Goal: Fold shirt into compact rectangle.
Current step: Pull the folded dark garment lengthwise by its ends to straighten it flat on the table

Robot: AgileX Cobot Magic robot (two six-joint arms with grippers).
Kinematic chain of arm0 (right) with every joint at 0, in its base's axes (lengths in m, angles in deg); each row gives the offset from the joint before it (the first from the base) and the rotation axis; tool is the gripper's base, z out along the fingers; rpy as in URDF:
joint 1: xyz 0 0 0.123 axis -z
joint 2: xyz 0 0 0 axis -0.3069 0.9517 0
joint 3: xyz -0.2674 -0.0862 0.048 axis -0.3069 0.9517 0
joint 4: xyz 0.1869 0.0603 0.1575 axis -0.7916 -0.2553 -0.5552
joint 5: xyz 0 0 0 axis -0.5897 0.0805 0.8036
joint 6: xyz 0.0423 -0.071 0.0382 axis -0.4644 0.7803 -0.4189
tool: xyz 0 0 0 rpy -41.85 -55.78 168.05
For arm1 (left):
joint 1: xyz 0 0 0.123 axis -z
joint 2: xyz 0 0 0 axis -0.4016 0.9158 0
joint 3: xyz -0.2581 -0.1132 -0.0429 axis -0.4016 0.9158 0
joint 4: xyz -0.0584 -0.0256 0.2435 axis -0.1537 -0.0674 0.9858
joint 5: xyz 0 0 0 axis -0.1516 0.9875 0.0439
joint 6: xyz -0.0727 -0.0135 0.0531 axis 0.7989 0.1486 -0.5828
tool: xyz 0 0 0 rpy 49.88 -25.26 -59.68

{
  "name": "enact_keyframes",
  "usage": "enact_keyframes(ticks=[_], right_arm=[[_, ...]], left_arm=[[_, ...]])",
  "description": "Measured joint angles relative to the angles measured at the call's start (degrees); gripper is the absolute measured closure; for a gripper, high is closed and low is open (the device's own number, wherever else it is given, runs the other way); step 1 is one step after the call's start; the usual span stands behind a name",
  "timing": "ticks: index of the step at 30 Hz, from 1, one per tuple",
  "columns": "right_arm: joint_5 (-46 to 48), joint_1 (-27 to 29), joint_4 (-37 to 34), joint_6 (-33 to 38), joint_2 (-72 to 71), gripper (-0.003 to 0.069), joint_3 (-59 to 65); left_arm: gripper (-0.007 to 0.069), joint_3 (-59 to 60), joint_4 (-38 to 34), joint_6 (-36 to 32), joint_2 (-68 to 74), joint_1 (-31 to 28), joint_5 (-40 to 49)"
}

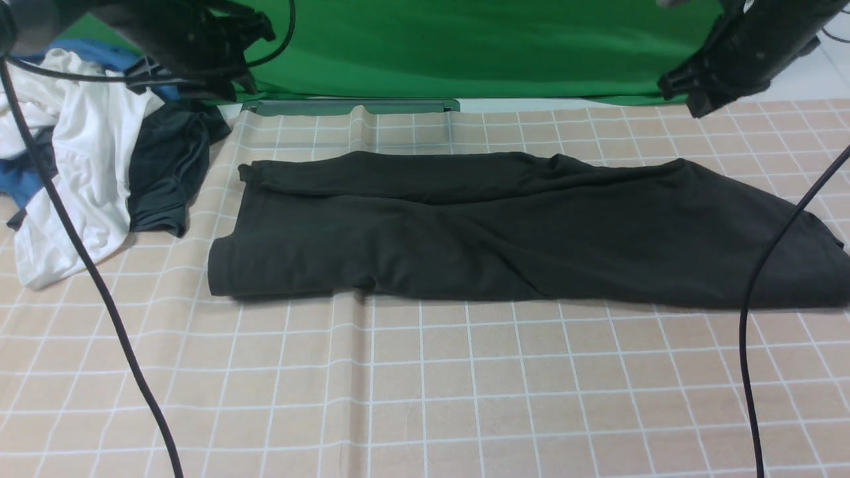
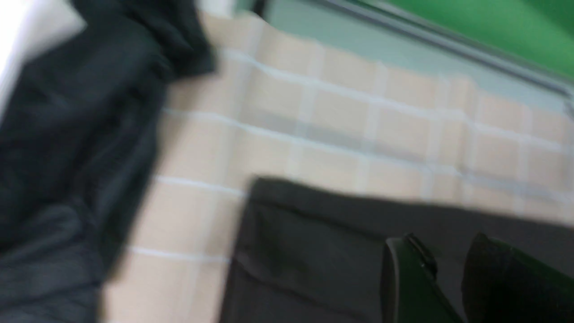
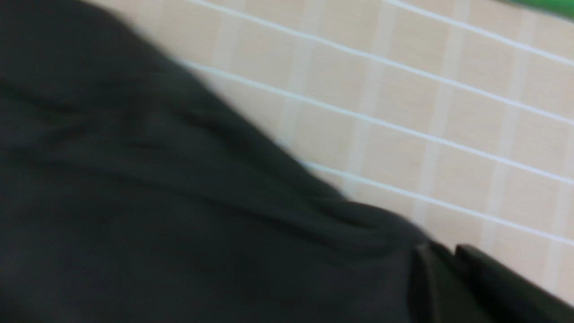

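Observation:
The black shirt [image 1: 505, 232] lies flat on the checked tablecloth as a long band across the table, its left end squared off and its right end slanting out wider. My left gripper [image 1: 229, 89] hangs above the cloth's far left corner, clear of it. In the left wrist view its jaws stand a little apart, open [image 2: 446, 244], with only the shirt [image 2: 314, 251] below. My right gripper [image 1: 684, 93] is raised above the far right end. In the blurred right wrist view it is shut [image 3: 441, 249] with nothing in it, over the shirt's edge [image 3: 157, 202].
A pile of clothes sits at the far left: a white garment [image 1: 86, 153], a smaller dark garment [image 1: 166, 166] and blue cloth [image 1: 20, 179]. Black cables [image 1: 99, 285] [image 1: 750, 332] hang down on both sides. A green backdrop [image 1: 465, 46] closes the far edge.

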Motion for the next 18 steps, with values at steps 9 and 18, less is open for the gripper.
enact_keyframes(ticks=[9,18], right_arm=[[-1.48,-2.38,-3.07,1.37,-0.22,0.062,0.0],[-1.43,-2.38,-3.13,0.95,-0.22,0.062,0.0]], left_arm=[[0.0609,-0.19,-5.07,-8.06,3.92,16.4,1.79],[0.0609,-1.07,-4.28,-8.75,12.84,24.25,-6.66]])
